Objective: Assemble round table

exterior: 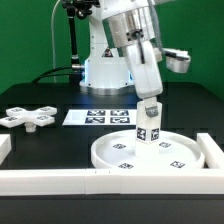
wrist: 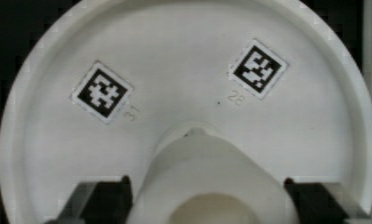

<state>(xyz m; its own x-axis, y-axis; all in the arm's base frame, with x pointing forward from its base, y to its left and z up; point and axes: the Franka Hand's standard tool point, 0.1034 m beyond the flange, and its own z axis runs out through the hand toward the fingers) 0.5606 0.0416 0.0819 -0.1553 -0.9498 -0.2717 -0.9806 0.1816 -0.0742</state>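
The large rimmed round disc (exterior: 170,156) lies flat on the black table, at the exterior view's right. The short white cylinder leg (exterior: 148,126) stands upright over the disc's middle, its lower end at or just above the disc; I cannot tell whether they touch. My gripper (exterior: 148,107) is shut on the leg's upper part. In the wrist view the leg (wrist: 209,165) sits between my two dark fingers (wrist: 105,203), with the gripper (wrist: 204,207) above the tagged disc (wrist: 183,60). The cross-shaped base (exterior: 28,117) lies apart at the exterior view's left.
The marker board (exterior: 100,117) lies flat behind the disc, in front of the robot's base (exterior: 105,70). Long white border rails run along the front (exterior: 50,181) and at the exterior view's right (exterior: 212,150), close to the disc.
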